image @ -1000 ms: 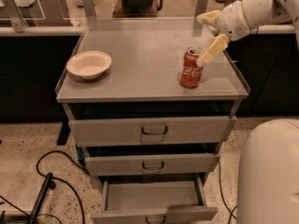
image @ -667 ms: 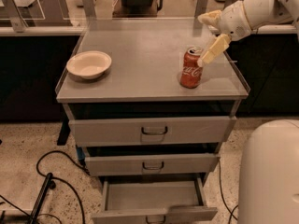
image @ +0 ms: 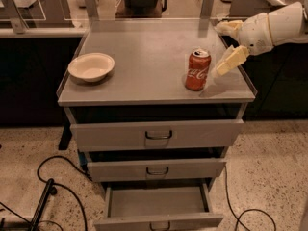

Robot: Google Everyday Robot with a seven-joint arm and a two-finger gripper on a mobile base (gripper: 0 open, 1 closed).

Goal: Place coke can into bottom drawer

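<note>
The coke can point(image: 197, 70), red with white script and a silver top, stands upright on the right side of the grey cabinet top point(image: 144, 52). My gripper point(image: 220, 51) is just right of the can, open and empty. One cream finger point(image: 231, 60) slants down towards the can's right side and the other finger point(image: 228, 27) is behind it; the can is not between them. The bottom drawer point(image: 159, 203) is pulled out and nothing shows inside it.
A cream bowl point(image: 91, 66) sits on the left of the cabinet top. The middle drawer point(image: 156, 170) and top drawer point(image: 158, 134) are pushed in. Black cables point(image: 57, 186) lie on the speckled floor at the left. A rail runs along the top's back edge.
My gripper and arm have moved a little to the right and down beside the can. The can, bowl and drawers have not moved.
</note>
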